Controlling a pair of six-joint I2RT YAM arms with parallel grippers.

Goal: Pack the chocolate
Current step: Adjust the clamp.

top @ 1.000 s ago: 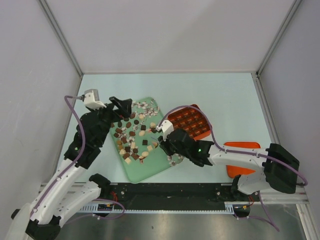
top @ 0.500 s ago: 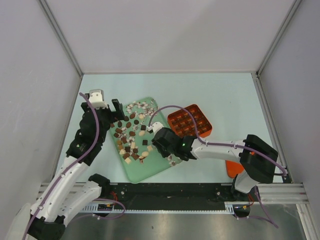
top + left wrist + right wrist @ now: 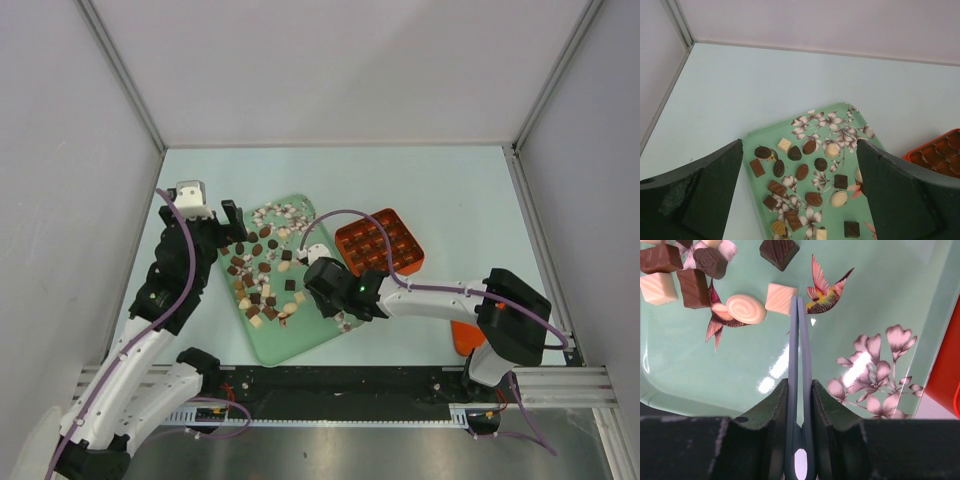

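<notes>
Several chocolate pieces [image 3: 262,275], dark, light brown and cream, lie scattered on a green flowered tray [image 3: 300,340]. My left gripper [image 3: 232,215] hovers open over the tray's far left corner, with pieces [image 3: 810,147] below it and nothing between its fingers [image 3: 715,190]. My right gripper [image 3: 800,387] is shut on grey-blue tweezers [image 3: 800,340]. It sits low over the tray's near right part [image 3: 318,285]. The tweezer tips are pressed together with nothing in them, just right of a cream square piece [image 3: 781,299]. The orange box with cells [image 3: 380,243] stands right of the tray.
An orange lid [image 3: 462,335] lies at the near right, partly under my right arm. The box's red edge [image 3: 947,370] shows at the right of the right wrist view. White walls close in the table on three sides.
My right gripper has come down a little with the tweezers over the tray. My left gripper has drawn back a little to the left.
</notes>
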